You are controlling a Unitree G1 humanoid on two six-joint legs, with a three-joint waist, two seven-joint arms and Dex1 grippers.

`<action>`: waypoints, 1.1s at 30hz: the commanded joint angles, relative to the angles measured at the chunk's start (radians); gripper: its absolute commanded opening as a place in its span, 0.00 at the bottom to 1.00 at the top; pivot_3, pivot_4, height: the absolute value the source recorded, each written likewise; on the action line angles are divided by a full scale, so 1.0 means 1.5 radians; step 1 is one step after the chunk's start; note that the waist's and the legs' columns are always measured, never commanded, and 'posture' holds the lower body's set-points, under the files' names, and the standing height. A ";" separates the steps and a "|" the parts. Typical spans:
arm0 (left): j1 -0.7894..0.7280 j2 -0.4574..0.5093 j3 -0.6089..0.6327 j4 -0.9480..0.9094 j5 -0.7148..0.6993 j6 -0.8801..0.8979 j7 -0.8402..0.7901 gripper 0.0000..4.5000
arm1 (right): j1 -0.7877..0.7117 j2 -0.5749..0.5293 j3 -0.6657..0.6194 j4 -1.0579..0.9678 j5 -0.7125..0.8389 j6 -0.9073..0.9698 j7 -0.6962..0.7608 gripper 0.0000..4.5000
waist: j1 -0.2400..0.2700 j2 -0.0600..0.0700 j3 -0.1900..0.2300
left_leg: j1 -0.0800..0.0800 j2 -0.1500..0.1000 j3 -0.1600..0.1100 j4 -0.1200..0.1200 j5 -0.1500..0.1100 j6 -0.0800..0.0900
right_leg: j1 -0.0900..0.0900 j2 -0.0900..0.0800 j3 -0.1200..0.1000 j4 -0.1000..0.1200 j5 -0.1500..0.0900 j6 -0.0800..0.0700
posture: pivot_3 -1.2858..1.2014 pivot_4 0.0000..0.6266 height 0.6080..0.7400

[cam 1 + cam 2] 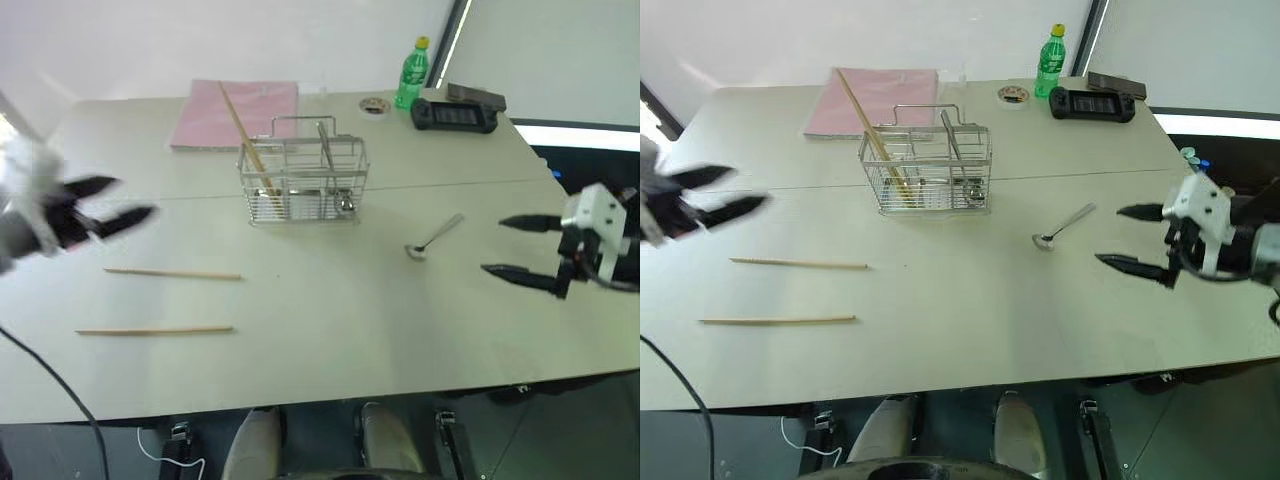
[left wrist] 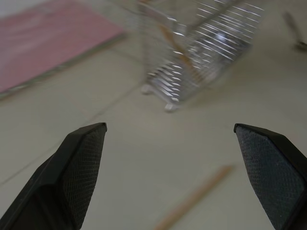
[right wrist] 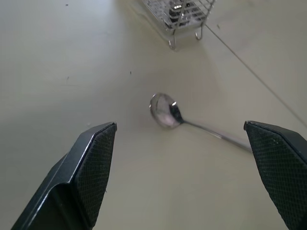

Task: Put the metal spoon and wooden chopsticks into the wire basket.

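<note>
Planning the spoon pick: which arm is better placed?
Right. The right claw hangs open just beside the metal spoon, which its wrist view frames between the fingers. The left claw is across the table, nearer the chopsticks.

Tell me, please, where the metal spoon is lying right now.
In the head views the metal spoon lies flat on the table, right of the wire basket, between it and the open right claw.

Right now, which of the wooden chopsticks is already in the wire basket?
The chopstick leaning tilted in the wire basket, on its left side. The other two chopsticks lie flat on the table.
</note>
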 commanded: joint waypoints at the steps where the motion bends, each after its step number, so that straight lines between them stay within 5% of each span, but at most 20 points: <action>1: -0.020 0.011 -0.059 -0.095 -0.007 -0.009 -0.038 1.00 | -0.146 0.022 0.100 0.125 -0.083 -0.089 0.078 0.98 | -0.003 0.001 0.001 | 0.000 0.000 0.000 0.000 0.000 0.000 | 0.000 0.000 0.000 0.000 0.000 0.000 | 0.52 0.24 0.94; 8: -0.137 -0.076 -0.149 -0.142 -0.024 0.022 0.003 1.00 | -0.406 0.130 0.250 0.458 -0.264 -0.333 0.125 0.98 | -0.007 0.001 0.002 | 0.000 0.000 0.000 0.000 0.000 0.000 | 0.001 0.001 0.000 0.000 0.001 0.003 | 0.52 0.24 0.94; 15: -0.171 -0.099 -0.177 -0.168 -0.051 0.059 0.003 1.00 | -0.515 0.211 0.342 0.699 -0.414 -0.519 0.073 0.98 | -0.010 0.002 0.002 | 0.000 0.000 0.000 0.000 0.000 0.000 | 0.000 0.002 0.000 0.003 0.001 0.004 | 0.52 0.24 0.94; 29: -0.176 -0.093 -0.169 -0.198 -0.081 0.097 0.026 1.00 | -0.577 0.292 0.380 0.817 -0.527 -0.569 0.011 0.98 | -0.009 0.002 0.002 | 0.001 0.000 -0.001 0.000 0.001 -0.001 | 0.001 0.002 0.000 0.004 0.001 0.004 | 0.52 0.24 0.94; 33: -0.177 -0.088 -0.170 -0.201 -0.083 0.099 0.024 1.00 | -0.560 0.301 0.380 0.820 -0.529 -0.581 0.050 0.67 | -0.010 0.002 0.002 | 0.001 0.000 -0.001 0.000 0.001 -0.001 | 0.001 0.002 0.000 0.004 0.001 0.004 | 0.52 0.24 0.94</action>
